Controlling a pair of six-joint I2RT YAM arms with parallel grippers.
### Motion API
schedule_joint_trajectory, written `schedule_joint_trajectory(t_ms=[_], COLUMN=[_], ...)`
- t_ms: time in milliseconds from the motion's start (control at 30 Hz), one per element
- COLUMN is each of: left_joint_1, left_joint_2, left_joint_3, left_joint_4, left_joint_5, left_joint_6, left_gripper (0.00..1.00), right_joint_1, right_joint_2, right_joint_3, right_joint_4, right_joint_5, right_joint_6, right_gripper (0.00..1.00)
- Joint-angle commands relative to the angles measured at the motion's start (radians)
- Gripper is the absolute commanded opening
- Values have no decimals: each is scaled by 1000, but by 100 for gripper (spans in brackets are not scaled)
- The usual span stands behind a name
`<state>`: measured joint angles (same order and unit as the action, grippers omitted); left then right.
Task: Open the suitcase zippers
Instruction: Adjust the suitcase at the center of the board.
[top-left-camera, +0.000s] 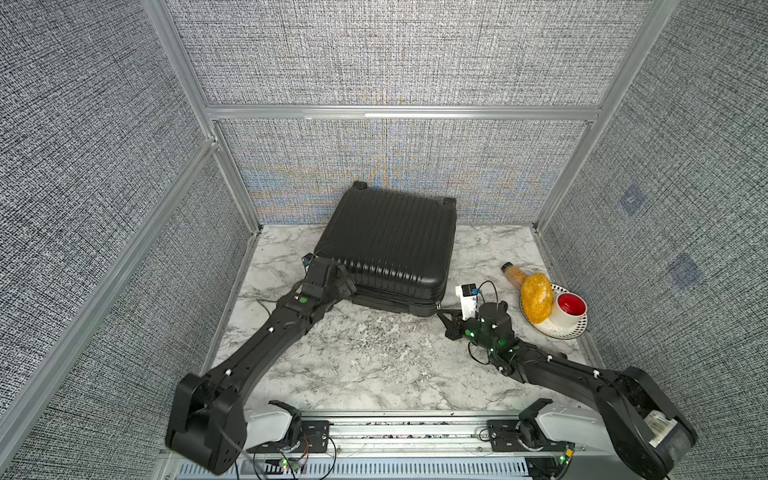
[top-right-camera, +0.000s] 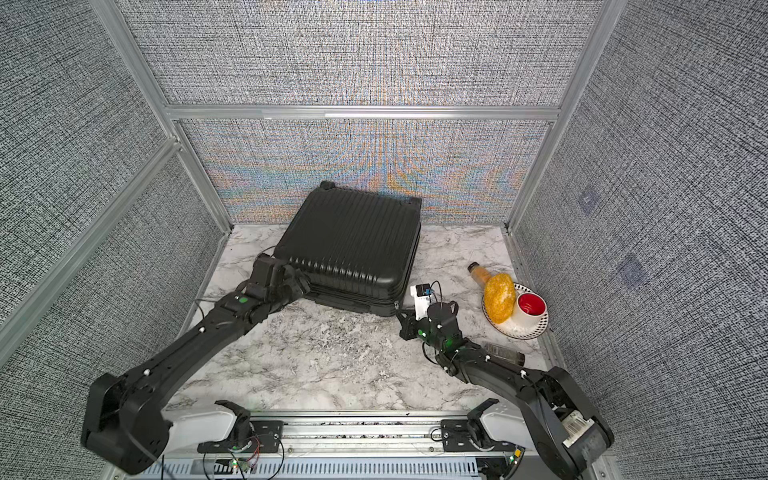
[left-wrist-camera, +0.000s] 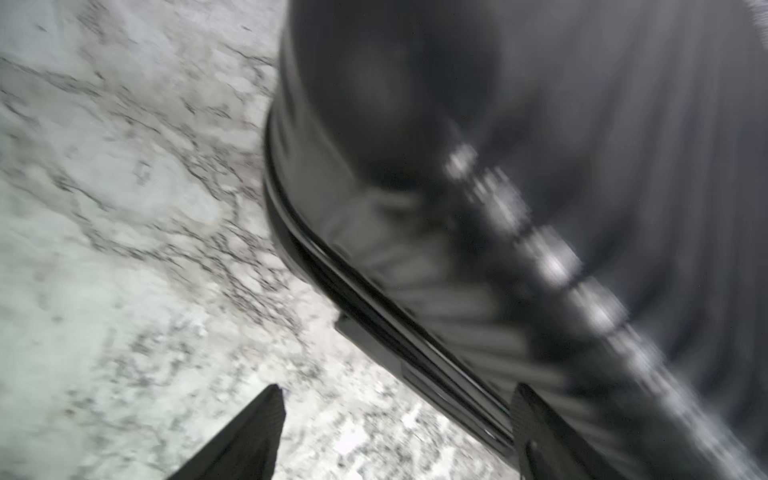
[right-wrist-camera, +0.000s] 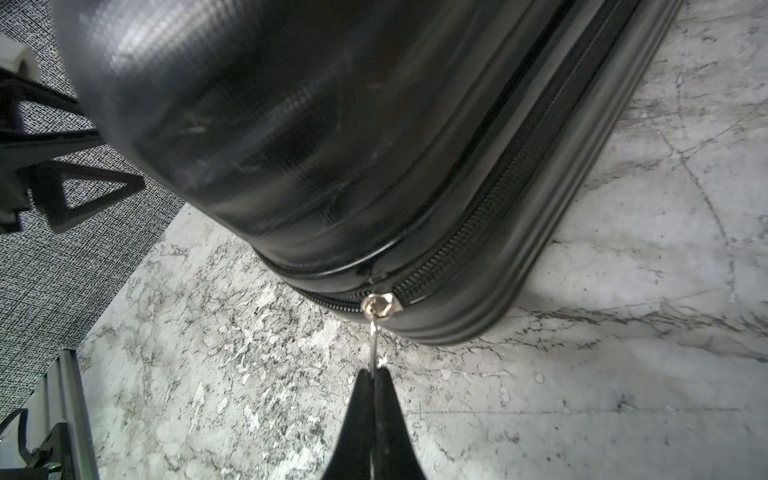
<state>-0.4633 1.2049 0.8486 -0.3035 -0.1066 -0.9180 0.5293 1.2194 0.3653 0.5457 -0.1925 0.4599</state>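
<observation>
– On the desk (top-left-camera: 374, 361), where's the case (top-left-camera: 386, 245)?
– At the back, a bit left of middle. It lies flat, ribbed shell up, wheels toward the rear wall.
– Any writing to read?
– A white sticker (top-left-camera: 661, 424) on the right arm's near joint carries print, too small to make out.
– How is the left arm set?
– Stretched forward from the near left, with its wrist at the case's near left corner. The left pincer (left-wrist-camera: 397, 386) stands apart, one finger (left-wrist-camera: 540, 432) over the case's edge and its mate over bare desk. That wrist view is blurred, so I can't tell whether either one touches.
– And the right arm?
– Elbow out to the right, forearm low over the desk, wrist turned toward the case's near right corner. The right pincer (right-wrist-camera: 374, 376) is pressed together on the pull tab (right-wrist-camera: 375, 345), which runs straight from the slider (right-wrist-camera: 379, 304) to the tips.
– Where does the slider sit?
– Right on that rounded corner, on the zipper (right-wrist-camera: 478, 226) in the seam between the two shells.
– Anything else?
– Off to the right, well apart from the case, there's a plate (top-left-camera: 557, 332). It holds a red-lined cup (top-left-camera: 570, 309) and a yellow lump (top-left-camera: 537, 297). A bottle (top-left-camera: 512, 271) lies just beside it.
</observation>
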Motion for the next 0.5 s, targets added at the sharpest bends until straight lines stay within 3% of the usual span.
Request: schedule_joint_trajectory(t_ms=[0,133,367,467], left_joint_1=[-69,-156,-231,-274], left_joint_2=[-139,-253,-32,-30], left_joint_3=[-142,-317,-316,-359], left_joint_4=[60,214,467,518], left_joint_5=[-32,-95,-42,-115], left_joint_6=[-208,-388,-558,-630], left_gripper=[86,82,81,79], right_joint_1=[2,2,40,95], right_joint_2=[11,36,24,-5], right_joint_3=[8,20,24,-1], right_joint_4=[28,42,43,32], right_joint_5=[-2,-24,-25,7], right_joint_6=[6,12,25,36], right_gripper=[0,0,0,0])
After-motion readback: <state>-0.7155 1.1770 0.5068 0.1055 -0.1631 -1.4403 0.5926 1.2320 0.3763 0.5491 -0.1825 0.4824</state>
